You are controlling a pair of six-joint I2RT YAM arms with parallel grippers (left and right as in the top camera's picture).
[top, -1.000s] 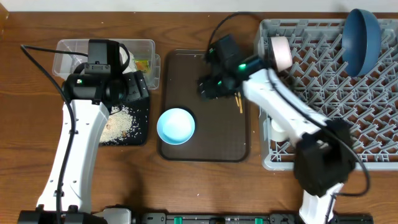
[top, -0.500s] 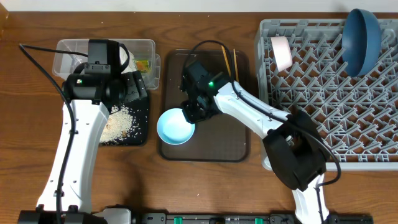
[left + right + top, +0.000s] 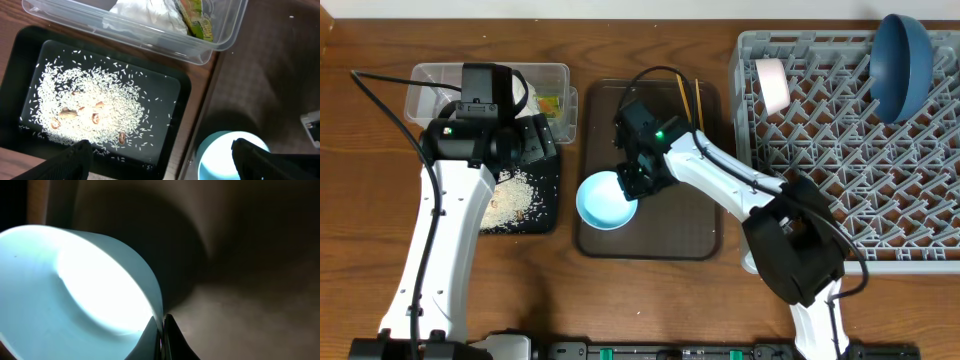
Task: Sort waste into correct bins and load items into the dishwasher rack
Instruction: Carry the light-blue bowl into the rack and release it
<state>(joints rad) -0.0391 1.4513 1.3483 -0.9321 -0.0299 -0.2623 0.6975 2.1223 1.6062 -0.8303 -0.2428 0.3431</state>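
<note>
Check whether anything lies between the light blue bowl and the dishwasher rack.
Only the chopsticks, flat on the brown tray near its far right corner, lie between the light blue bowl and the dishwasher rack. A lifted bowl would probably clear them. The right gripper pinches the bowl's rim.

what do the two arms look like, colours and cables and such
Both arms have white tubular links and black joint housings. The left arm and the right arm each carry a small green light near the wrist and a thin black cable looping beside it. The left gripper's fingers are black. No readable markings show.
</note>
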